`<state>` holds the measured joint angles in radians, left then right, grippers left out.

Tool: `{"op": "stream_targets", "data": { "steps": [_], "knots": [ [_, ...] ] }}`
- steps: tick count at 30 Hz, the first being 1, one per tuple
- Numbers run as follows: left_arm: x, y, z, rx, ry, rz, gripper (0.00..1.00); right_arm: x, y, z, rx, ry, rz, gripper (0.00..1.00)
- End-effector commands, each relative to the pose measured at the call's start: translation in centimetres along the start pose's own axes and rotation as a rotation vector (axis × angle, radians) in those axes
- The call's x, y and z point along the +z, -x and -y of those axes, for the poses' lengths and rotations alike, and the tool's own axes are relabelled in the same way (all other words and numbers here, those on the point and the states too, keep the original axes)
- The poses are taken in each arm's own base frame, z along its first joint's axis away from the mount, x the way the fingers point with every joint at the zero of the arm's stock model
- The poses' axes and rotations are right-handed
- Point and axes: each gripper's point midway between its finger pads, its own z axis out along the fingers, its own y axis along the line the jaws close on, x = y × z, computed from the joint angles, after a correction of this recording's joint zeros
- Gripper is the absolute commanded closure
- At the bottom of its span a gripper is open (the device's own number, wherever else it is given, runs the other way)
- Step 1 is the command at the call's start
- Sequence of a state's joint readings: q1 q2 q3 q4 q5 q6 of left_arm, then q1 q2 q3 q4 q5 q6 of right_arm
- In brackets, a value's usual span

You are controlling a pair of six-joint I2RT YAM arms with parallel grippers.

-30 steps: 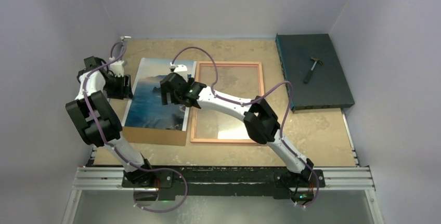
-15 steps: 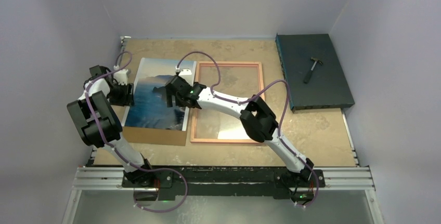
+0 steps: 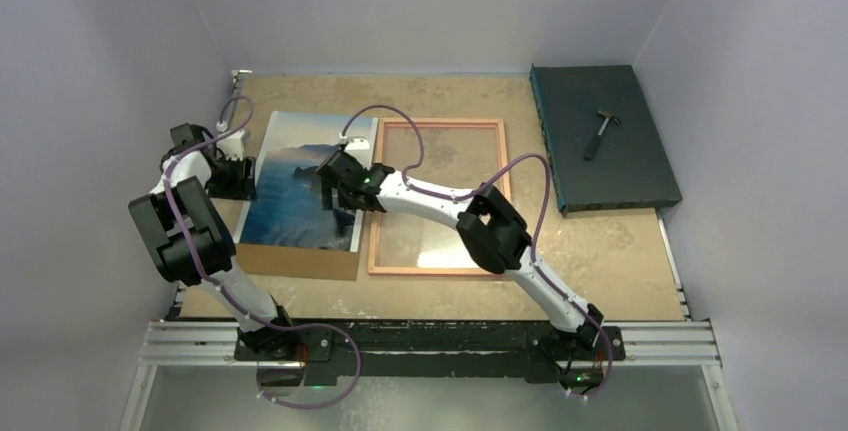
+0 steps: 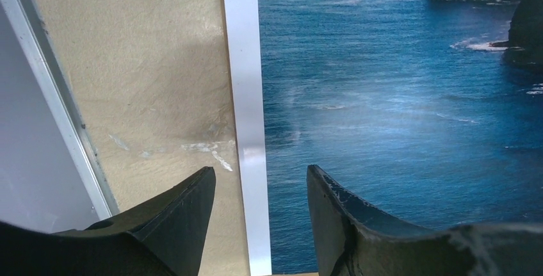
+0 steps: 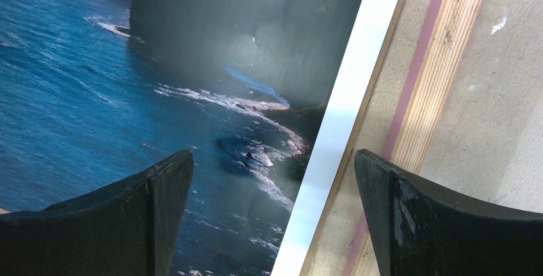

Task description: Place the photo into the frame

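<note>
The photo (image 3: 290, 191), a print of blue sea, dark cliffs and sky with a white border, lies face up on a brown backing board (image 3: 300, 262). The frame (image 3: 437, 269) lies flat just to its right, wood-coloured rails with a pink strip and a clear pane. My left gripper (image 3: 240, 177) is open, straddling the photo's left white border (image 4: 246, 129). My right gripper (image 3: 340, 189) is open, straddling the photo's right white border (image 5: 333, 141), one finger (image 5: 410, 218) over the frame's left rail (image 5: 435, 64).
A dark blue box (image 3: 600, 136) with a small hammer (image 3: 601, 131) on it sits at the back right. Grey walls close in on the left, back and right. A metal rail (image 4: 51, 97) runs along the table's left edge.
My left gripper has shifted slightly toward the photo's left edge. My right gripper has lowered and moved a little toward the photo's right edge. The photo has not moved, but the frame has shifted slightly to the right.
</note>
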<state>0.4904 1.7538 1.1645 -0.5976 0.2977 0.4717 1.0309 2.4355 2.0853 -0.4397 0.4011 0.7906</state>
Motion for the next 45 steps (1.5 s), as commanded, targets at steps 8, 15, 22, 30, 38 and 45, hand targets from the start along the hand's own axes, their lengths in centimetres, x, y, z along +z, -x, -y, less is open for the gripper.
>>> {"op": "stream_targets", "data": {
  "steps": [8,15,22,30,38,45],
  "knots": [
    [-0.7,2.1,-3.1,-0.005,0.159,0.070,0.50,1.3,0.4,1.9,0.050,-0.054,-0.007,0.01],
    [1.1,1.5,-3.6,-0.025,0.179,0.059,0.55,2.3,1.3,2.1,0.103,-0.033,-0.008,0.01],
    [3.5,-0.3,-1.9,-0.022,0.112,0.004,0.62,3.1,1.5,2.1,0.149,0.017,-0.024,0.01],
    [4.1,-1.2,0.0,0.005,0.066,-0.020,0.67,2.7,1.8,0.2,0.171,0.114,-0.029,0.01],
    [4.0,-1.9,1.4,0.028,0.038,-0.035,0.69,0.0,4.1,-1.5,0.199,0.212,0.014,0.01],
    [3.9,-2.5,1.5,0.044,0.041,-0.046,0.71,-2.3,5.8,-3.1,0.205,0.333,0.065,0.01]
  ]
}}
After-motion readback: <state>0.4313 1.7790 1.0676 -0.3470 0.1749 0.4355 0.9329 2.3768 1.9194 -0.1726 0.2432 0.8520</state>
